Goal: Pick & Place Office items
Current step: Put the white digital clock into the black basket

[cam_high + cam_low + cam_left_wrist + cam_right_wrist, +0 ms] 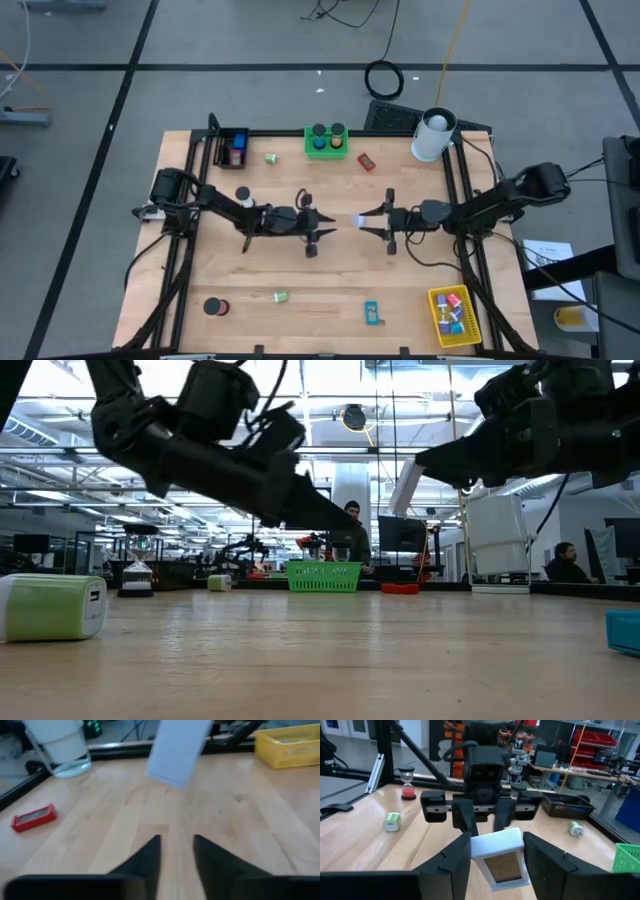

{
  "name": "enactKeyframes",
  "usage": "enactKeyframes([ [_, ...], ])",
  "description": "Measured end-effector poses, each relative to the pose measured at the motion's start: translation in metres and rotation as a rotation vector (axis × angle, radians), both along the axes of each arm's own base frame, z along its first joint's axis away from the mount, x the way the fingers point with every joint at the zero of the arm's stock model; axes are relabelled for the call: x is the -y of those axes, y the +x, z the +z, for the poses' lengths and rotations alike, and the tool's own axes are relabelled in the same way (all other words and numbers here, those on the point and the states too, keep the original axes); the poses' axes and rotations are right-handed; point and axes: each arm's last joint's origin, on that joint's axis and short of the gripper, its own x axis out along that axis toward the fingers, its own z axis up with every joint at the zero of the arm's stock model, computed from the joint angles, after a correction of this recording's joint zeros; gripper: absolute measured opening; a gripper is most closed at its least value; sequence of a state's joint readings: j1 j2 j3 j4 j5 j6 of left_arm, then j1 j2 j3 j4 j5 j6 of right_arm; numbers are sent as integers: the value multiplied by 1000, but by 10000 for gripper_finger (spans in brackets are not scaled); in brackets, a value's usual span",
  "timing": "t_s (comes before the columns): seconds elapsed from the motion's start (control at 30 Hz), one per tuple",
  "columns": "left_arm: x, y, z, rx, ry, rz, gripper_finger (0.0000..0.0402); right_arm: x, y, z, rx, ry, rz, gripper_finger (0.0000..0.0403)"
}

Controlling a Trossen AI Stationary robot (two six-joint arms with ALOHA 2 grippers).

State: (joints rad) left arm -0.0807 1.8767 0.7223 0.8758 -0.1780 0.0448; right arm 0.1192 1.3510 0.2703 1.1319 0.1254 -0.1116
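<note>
Wooden table (300, 270) in a big workshop, right end effector (496, 855) above the middle, squeezing a small white block (499, 854), left end effector (176, 851) facing it, fingers a little apart, empty, block just past its tips.

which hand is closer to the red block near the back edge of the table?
Right. The right hand sits almost directly in front of the red block, holding a white block. The left hand is just beside it, slightly farther off.
</note>
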Motion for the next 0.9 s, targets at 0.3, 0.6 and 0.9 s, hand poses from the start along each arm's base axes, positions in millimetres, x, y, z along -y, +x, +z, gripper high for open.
enactKeyframes([
  [0.3, 1, 14, 13, 2, 110, 44, 311, -1, 6, -5, -8, 16, 2, 154],
  [0.6, 5, 32, 37, 89, 140, -29, 353, -2, 6, 2, 56, 29, 53, 152],
  [0.9, 7, 41, 41, 73, 161, -86, 318, -2, 6, 3, 71, 30, 54, 151],
])
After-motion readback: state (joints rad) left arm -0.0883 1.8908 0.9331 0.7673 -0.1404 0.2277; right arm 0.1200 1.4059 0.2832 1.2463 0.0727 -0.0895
